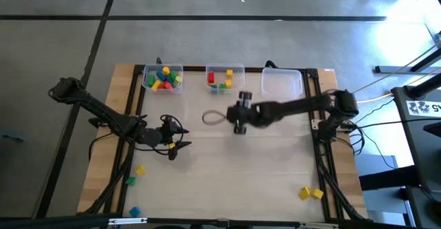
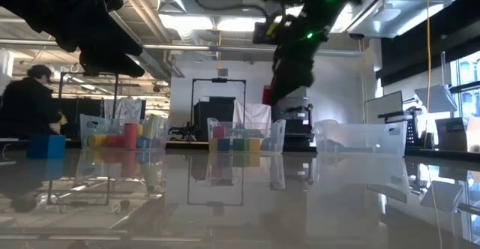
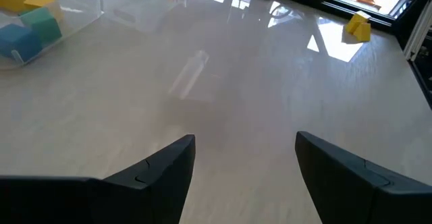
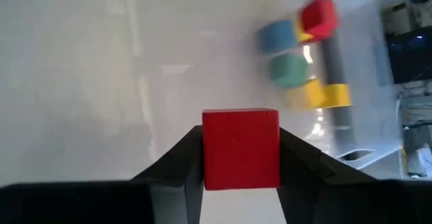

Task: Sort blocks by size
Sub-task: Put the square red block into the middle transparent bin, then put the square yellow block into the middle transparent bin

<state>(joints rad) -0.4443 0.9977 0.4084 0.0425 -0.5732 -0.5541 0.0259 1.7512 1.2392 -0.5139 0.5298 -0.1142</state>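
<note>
The right gripper [image 4: 241, 158] hangs above the middle of the desk [image 1: 227, 167], just short of the three clear bins along the far edge; its fingers are clamped on a red cube [image 4: 241, 148], one finger against each side, so this block is in the air and on its way to a bin.

The left gripper [image 1: 171, 143] waits over the left half of the desk, its fingers [image 3: 155, 173] spread wide with nothing between them and only bare desk below.

As for the sorting, it looks partly done. The left bin [image 1: 162, 78] holds the fullest heap, a mix of yellow, blue, green and red blocks; the middle bin [image 1: 225, 78] holds a smaller handful, red, yellow, green and blue; the right bin [image 1: 282, 83] appears to hold nothing yet, though its clear walls make that hard to be sure of. Whether each bin truly holds one size cannot be told from here.

Still left on the desk: a yellow block [image 1: 140, 170], a green block [image 1: 129, 181] and a blue block [image 1: 134, 212] near the front left corner; a pair of yellow blocks [image 1: 310, 193] near the front right corner. So the red cube must be dropped first, most likely in the middle bin just ahead; then some five loose blocks remain to be fetched from the near corners.
</note>
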